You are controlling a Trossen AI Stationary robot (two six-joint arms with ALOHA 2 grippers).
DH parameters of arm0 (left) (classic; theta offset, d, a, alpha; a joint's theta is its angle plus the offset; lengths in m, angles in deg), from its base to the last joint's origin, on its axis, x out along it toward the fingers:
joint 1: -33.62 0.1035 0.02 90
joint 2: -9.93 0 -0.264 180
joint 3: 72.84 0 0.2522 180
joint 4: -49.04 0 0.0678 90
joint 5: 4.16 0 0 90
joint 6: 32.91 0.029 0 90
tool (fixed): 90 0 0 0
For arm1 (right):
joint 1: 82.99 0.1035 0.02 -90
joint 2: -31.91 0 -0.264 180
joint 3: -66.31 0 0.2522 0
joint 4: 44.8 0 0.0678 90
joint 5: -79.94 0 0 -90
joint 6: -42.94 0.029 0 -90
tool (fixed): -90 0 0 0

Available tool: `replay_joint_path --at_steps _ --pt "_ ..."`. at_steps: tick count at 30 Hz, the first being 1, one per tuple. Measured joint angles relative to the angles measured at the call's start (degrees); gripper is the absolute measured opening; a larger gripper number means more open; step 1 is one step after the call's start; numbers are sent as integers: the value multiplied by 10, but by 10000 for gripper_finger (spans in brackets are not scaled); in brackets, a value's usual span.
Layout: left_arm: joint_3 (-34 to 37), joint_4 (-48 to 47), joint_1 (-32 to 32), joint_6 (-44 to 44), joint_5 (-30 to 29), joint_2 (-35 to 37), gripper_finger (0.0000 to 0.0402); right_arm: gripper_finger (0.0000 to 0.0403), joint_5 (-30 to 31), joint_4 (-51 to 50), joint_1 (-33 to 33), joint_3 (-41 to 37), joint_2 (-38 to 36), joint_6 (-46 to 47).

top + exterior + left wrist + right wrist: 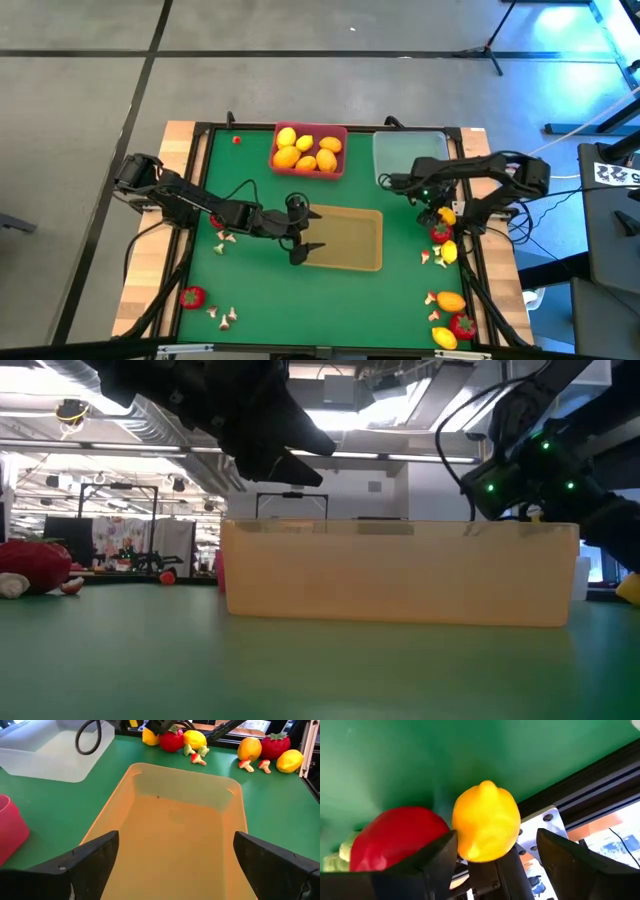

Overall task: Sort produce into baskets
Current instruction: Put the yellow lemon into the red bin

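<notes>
The tan basket (350, 242) lies mid-table, nothing in it. My left gripper (304, 232) hangs open over its left end, touching nothing; its fingers (100, 852) frame the basket's inside (175, 835). At the table's right edge a yellow lemon (486, 820) lies beside a red fruit (395, 842). My right gripper (496, 836) points steeply down over the lemon, open, one finger on either side of it; I see no contact. The pink-red basket (341, 168) at the back holds several lemons (305, 152). The clear basket (405, 155) stands to its right.
More produce lies along the right edge: a lemon (448, 250), an orange fruit (450, 300), a red fruit (462, 325), mushroom bits (432, 258). On the left lie a red fruit (192, 296) and mushroom bits (225, 316). The black frame rail (590, 785) runs close by the lemon.
</notes>
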Motion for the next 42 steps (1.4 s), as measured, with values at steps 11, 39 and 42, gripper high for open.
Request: replay_joint_path --at_steps 11,39,42 --pt "0 0 0 1 0 0 388 268 -15 26 1 -2 69 -24" --pt "0 -2 -5 -21 0 0 388 152 119 6 1 171 -7 -81" --pt "0 -2 -9 -16 0 0 388 154 127 79 1 200 -29 -107"
